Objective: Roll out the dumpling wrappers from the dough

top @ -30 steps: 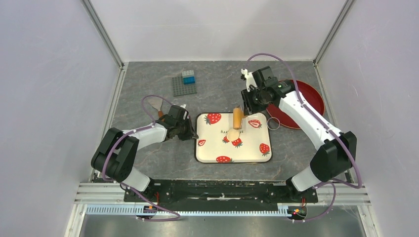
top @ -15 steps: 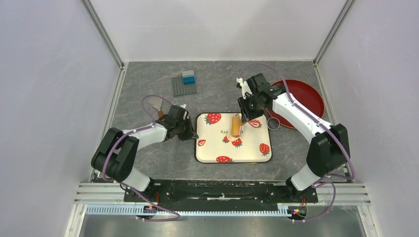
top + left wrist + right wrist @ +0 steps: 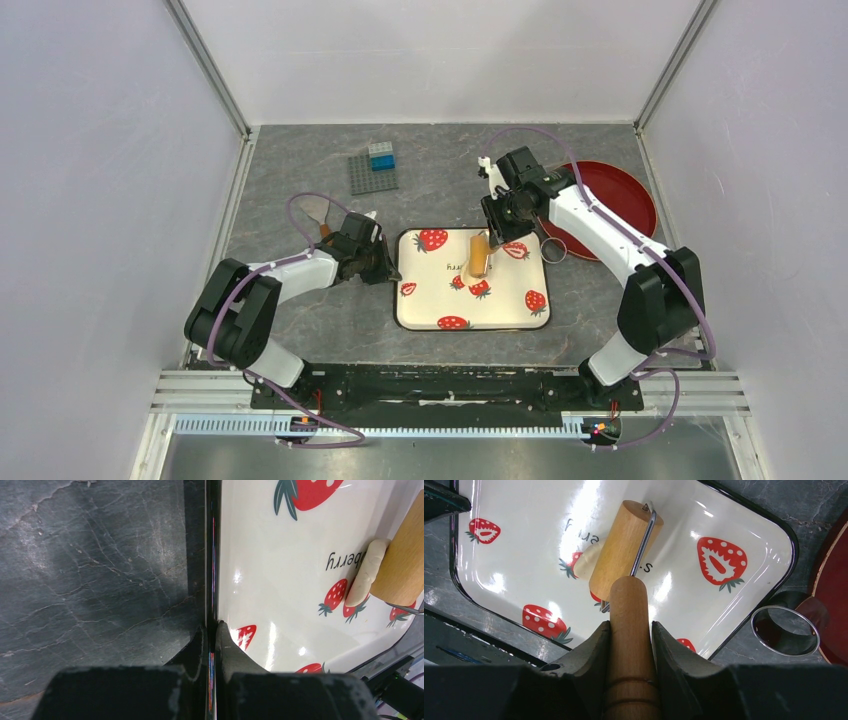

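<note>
A white tray with red strawberry prints (image 3: pixel 505 300) lies in the middle of the table. The pale cream dough (image 3: pixel 585 565) lies on it, pressed under the near side of the tan wooden roller (image 3: pixel 480 253); its edge also shows in the left wrist view (image 3: pixel 365 572). My right gripper (image 3: pixel 630 625) is shut on the roller's wooden handle (image 3: pixel 629 605) and holds the drum (image 3: pixel 621 545) on the dough. My left gripper (image 3: pixel 213 627) is shut on the tray's left rim (image 3: pixel 211 555). No flat round wrappers are in view.
A small metal ring (image 3: pixel 553 250) lies just right of the tray, against a dark red plate (image 3: pixel 625 195). A grey baseplate with a blue brick (image 3: pixel 373 172) sits at the back left. A spatula (image 3: pixel 317 212) lies behind my left arm.
My right gripper has brought the roller nearer and onto the dough, which lay uncovered in front of it a second ago. The left arm has not moved.
</note>
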You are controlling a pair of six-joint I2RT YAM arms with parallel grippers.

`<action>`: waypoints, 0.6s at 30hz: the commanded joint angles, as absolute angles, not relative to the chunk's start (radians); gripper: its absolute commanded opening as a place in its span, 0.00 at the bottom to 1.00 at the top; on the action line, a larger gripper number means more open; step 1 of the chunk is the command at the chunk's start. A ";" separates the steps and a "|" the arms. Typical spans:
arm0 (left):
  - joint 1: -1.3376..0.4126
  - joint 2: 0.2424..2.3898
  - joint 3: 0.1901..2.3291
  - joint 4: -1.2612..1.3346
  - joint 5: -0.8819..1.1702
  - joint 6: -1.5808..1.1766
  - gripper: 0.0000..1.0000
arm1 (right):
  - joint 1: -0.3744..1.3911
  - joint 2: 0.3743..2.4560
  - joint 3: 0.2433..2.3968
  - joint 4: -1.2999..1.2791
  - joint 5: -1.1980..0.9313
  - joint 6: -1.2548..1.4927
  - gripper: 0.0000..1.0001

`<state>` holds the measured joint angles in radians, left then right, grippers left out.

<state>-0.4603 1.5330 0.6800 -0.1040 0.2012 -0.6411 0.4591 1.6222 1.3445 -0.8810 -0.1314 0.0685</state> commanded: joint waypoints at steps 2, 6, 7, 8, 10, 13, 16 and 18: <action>-0.468 1.585 0.630 -0.215 0.089 -0.616 0.02 | 0.445 1.672 1.305 -1.011 0.101 0.035 0.00; -0.468 1.577 0.625 -0.212 0.086 -0.618 0.02 | 0.443 1.668 1.273 -1.011 0.122 0.046 0.00; -0.468 1.578 0.627 -0.213 0.087 -0.618 0.02 | 0.442 1.666 1.268 -1.011 0.133 0.051 0.00; -0.468 1.578 0.627 -0.212 0.086 -0.619 0.02 | 0.442 1.664 1.264 -1.012 0.139 0.054 0.00; -0.468 1.581 0.626 -0.213 0.086 -0.618 0.02 | 0.440 1.659 1.261 -1.013 0.147 0.055 0.00; -0.468 1.582 0.627 -0.213 0.086 -0.618 0.02 | 0.439 1.659 1.261 -1.020 0.155 0.057 0.00; -0.468 1.580 0.627 -0.213 0.084 -0.618 0.02 | 0.439 1.660 1.254 -1.023 0.169 0.059 0.00; -0.468 1.579 0.626 -0.213 0.085 -0.618 0.02 | 0.439 1.659 1.244 -1.021 0.173 0.058 0.00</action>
<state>-0.4603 1.5314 0.6792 -0.1032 0.2001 -0.6411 0.4587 1.6039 1.3247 -0.8883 -0.0811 0.1139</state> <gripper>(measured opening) 0.047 0.343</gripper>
